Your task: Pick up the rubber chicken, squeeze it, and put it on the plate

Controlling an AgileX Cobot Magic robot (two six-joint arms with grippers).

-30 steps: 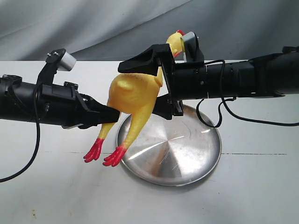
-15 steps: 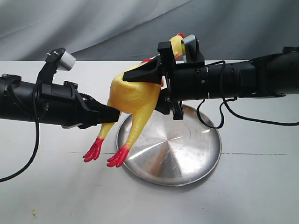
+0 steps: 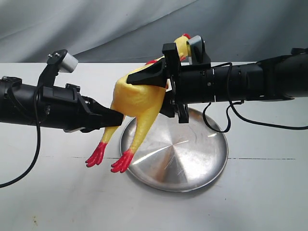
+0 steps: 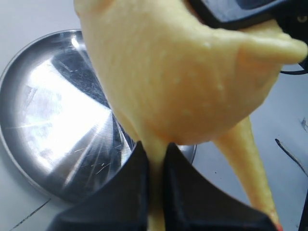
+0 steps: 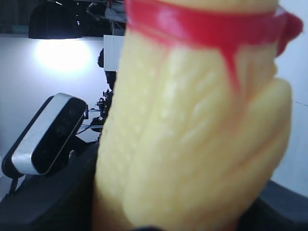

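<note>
**Presently: chicken held aloft by both arms, not yet on the plate**

Item located. The rubber chicken (image 3: 137, 98) hangs in the air above the near-left rim of the plate (image 3: 192, 163), touching neither it nor the desk (image 3: 260, 192). Its head points up and away from the plate, and its red feet (image 3: 108, 159) dangle just outside the rim.

Left gripper (image 3: 115, 117): reaching toward the plate from the left side of the chicken. The left wrist view shows its fingers (image 4: 130, 192) drawn narrow on one thin yellow leg, with rubber filling the gap between them. The hold reads as an anchor that stops the body from swinging.

Right gripper (image 3: 147, 94): extended across the plate from the opposite side. One finger lies over the top of the plump body and the other sits beneath it, so the body is clamped between them. The right wrist view is filled by the ribbed chest and red neck band (image 5: 207, 24), which confirms the close hold. Grasping the widest, softest part suits the squeeze, and I judge that to be the step in hand.

Remaining: placement. The plate lies directly below and slightly beyond the chicken, so only a short lowering is called for. Risk noted: the long legs may overhang the rim if the leg is released early.
</note>
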